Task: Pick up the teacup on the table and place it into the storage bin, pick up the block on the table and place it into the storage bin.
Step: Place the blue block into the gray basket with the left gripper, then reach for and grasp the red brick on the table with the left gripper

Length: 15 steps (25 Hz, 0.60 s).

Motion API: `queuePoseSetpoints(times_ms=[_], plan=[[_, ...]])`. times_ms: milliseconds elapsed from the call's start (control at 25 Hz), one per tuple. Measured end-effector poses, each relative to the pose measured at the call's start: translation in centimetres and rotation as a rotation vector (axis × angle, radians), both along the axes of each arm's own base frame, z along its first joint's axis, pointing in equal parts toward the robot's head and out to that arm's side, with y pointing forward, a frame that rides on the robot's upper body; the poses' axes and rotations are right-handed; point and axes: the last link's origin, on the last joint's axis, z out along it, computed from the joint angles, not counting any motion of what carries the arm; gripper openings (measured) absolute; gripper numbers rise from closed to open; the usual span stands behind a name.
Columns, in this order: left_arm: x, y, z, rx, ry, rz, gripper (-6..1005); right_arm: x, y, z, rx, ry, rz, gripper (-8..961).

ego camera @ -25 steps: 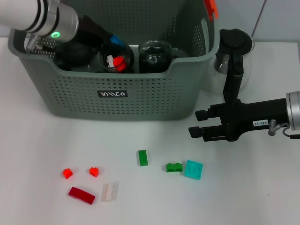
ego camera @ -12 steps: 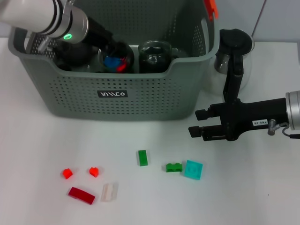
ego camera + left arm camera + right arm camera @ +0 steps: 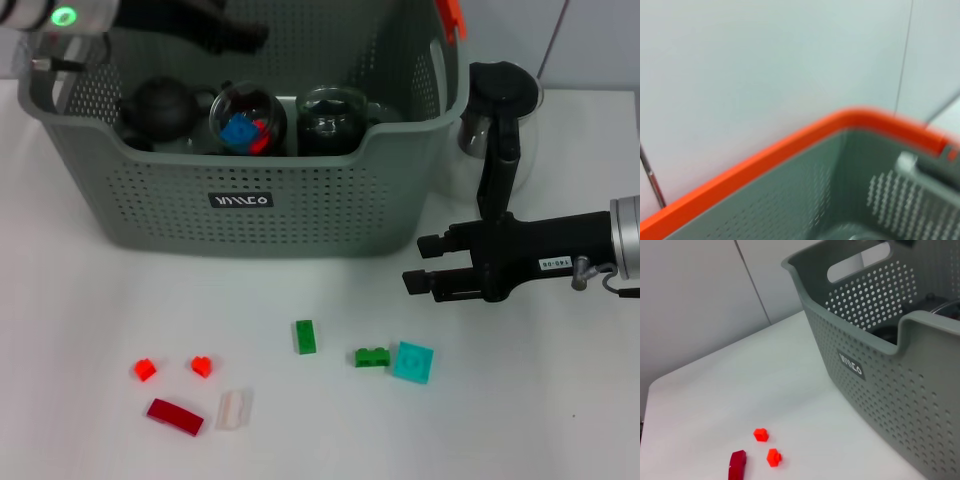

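Observation:
The grey perforated storage bin (image 3: 250, 215) stands at the back of the white table (image 3: 80, 300). Inside it a glass teacup (image 3: 248, 120) holds blue and red blocks, and a second glass teacup (image 3: 330, 115) stands beside it. My left gripper (image 3: 228, 35) hangs above the bin's back left part; the left wrist view shows mostly the white wall and the bin's orange rim (image 3: 765, 155). Loose blocks lie in front of the bin: green (image 3: 304, 336), dark green (image 3: 371, 356), teal (image 3: 412, 361). My right gripper (image 3: 425, 263) hovers open and empty to the right of the bin, above those blocks.
A black teapot (image 3: 160, 105) sits in the bin's left part. A glass coffee pot (image 3: 500, 110) stands right of the bin, behind my right arm. Two small red blocks (image 3: 144, 369) (image 3: 201, 366), a dark red one (image 3: 174, 416) and a translucent one (image 3: 234, 408) lie front left.
My left gripper has lifted up and back out of the bin, uncovering the teacup with the blue and red blocks. The right arm has not moved.

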Motion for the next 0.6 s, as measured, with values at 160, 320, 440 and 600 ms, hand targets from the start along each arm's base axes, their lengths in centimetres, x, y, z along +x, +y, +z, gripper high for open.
queuePoseSetpoints(times_ms=[160,320,440,600], plan=[[0.1,-1.4,1.0,-0.036,-0.140,-0.007,630,0.0,0.0,0.0,-0.001,0.003,0.000,643],[-0.3,-3.3,1.5,-0.079,-0.315,-0.048,627,-0.1,-0.1,0.0,-0.006,0.007,0.001,643],[-0.7,-4.4,1.7,-0.100,-0.371,-0.076,625,-0.2,-0.1,0.2,-0.008,0.013,0.000,643],[-1.5,-6.0,2.2,-0.148,-0.407,-0.116,624,-0.2,0.0,0.3,-0.005,0.021,-0.003,643]])
